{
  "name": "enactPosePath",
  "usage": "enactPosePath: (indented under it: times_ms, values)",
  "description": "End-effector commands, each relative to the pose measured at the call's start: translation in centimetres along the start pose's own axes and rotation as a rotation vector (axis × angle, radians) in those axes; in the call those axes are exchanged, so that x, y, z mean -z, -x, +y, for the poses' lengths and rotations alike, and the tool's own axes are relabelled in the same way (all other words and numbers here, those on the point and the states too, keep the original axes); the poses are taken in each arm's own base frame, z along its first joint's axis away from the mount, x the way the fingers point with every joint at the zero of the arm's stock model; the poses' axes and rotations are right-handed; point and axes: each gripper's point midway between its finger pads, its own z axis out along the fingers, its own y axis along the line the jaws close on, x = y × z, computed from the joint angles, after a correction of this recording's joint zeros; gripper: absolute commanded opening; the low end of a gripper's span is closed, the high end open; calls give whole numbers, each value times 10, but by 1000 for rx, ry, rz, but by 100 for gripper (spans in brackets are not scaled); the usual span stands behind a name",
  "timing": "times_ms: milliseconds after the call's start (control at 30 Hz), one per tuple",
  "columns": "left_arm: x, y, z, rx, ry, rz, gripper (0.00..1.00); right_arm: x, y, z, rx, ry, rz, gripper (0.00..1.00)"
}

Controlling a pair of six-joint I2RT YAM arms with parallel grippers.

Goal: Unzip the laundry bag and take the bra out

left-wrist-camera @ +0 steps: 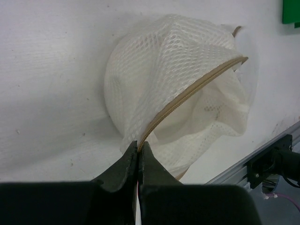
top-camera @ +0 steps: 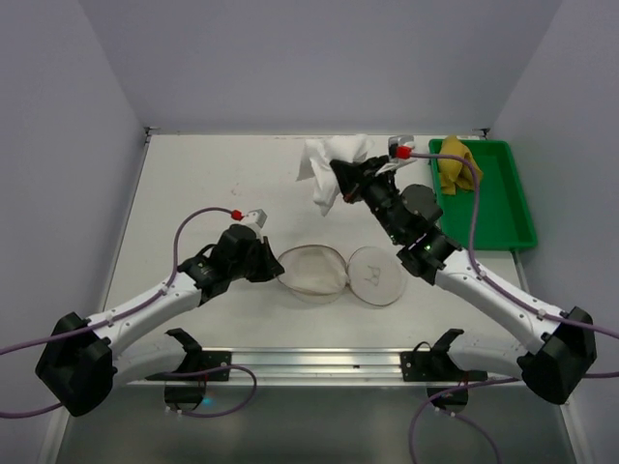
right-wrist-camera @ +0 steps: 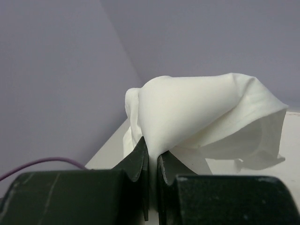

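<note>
The left pincer (left-wrist-camera: 139,154) is closed tight, with no gap between its two dark fingers. It nips the end of the tan zip band (left-wrist-camera: 187,91) at the rim of the cream-white round mesh laundry bag (left-wrist-camera: 159,70). From the pinch the zip curves up and to the right along the lip of the bag, which gapes open there and shows its pale mesh inside.

In the top view the left pincer (top-camera: 269,261) sits at the left edge of the laundry bag (top-camera: 311,273). The bag lies spread in two round halves on the white surface (top-camera: 213,174), near its front edge. One half is a hollow bowl. The other is a flat disc (top-camera: 379,280) beside it on the right, marked with a small dark symbol (top-camera: 368,273).

The right pincer (right-wrist-camera: 152,159) is closed and grips a fold of a white soft cloth (right-wrist-camera: 197,108), which billows up and to the right of the fingers. From above, the right pincer (top-camera: 340,179) and its white cloth (top-camera: 334,155) are over the far middle of the surface, well apart from the bag. The cloth is held clear of the surface.

The mustard-yellow soft fabric bra (top-camera: 452,164) lies crumpled in the far end of a green rectangular plastic tray (top-camera: 503,208) at the far right, free of both pincers.
</note>
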Motion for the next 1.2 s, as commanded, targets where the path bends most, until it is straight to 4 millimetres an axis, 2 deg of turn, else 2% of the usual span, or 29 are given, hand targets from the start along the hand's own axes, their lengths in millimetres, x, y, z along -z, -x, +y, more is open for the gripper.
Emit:
enactPosePath:
  times_ms: [0,33,100,133,167,200,267,300,400,433,500,533,600,633,700,733,800,833,933,967,1067,1167]
  values:
    - [3,18,6,8,38,-73,0,15,61,-39,32,-185,-133,0]
    - [4,21,7,0,42,-78,0,21,67,-65,60,-271,-143,0]
    - [6,29,7,-3,50,-91,0,41,81,-98,95,-390,-168,0]
    - [7,32,9,-14,57,-98,0,54,94,-126,116,-481,-194,0]
    - [9,34,12,-13,71,-102,0,68,103,-137,127,-533,-204,0]
    - [10,37,12,-16,71,-107,0,84,119,-162,146,-619,-240,0]
    - [13,42,18,-16,87,-118,0,108,135,-181,167,-704,-256,0]
    - [15,45,19,-14,87,-128,0,124,151,-199,177,-777,-289,0]
    - [18,50,24,-15,97,-144,0,148,159,-229,176,-896,-294,0]
    - [18,51,25,-14,99,-145,0,158,164,-244,167,-944,-306,0]
    - [18,51,26,-14,99,-141,0,166,159,-265,141,-994,-286,0]
    - [18,51,26,-12,95,-140,0,167,152,-284,101,-1015,-260,0]
    - [19,51,26,-16,94,-139,0,173,141,-306,62,-1068,-227,0]
    - [20,51,27,-16,97,-142,0,171,131,-320,49,-1089,-197,0]
    - [19,49,28,-17,97,-138,0,169,123,-336,28,-1107,-177,0]
    - [20,49,28,-16,96,-139,0,163,118,-348,15,-1106,-168,0]
    - [19,48,29,-19,96,-135,0,159,111,-361,-12,-1115,-151,0]
    - [19,48,29,-17,99,-134,0,156,97,-375,-31,-1135,-116,0]
    - [17,46,31,-18,102,-130,0,153,84,-393,-73,-1158,-92,0]
    - [17,45,32,-17,102,-126,0,153,73,-404,-86,-1181,-66,0]
    - [15,43,35,-18,111,-116,0,159,61,-426,-108,-1239,-48,0]
    - [15,43,36,-16,113,-117,0,168,57,-443,-120,-1289,-45,0]
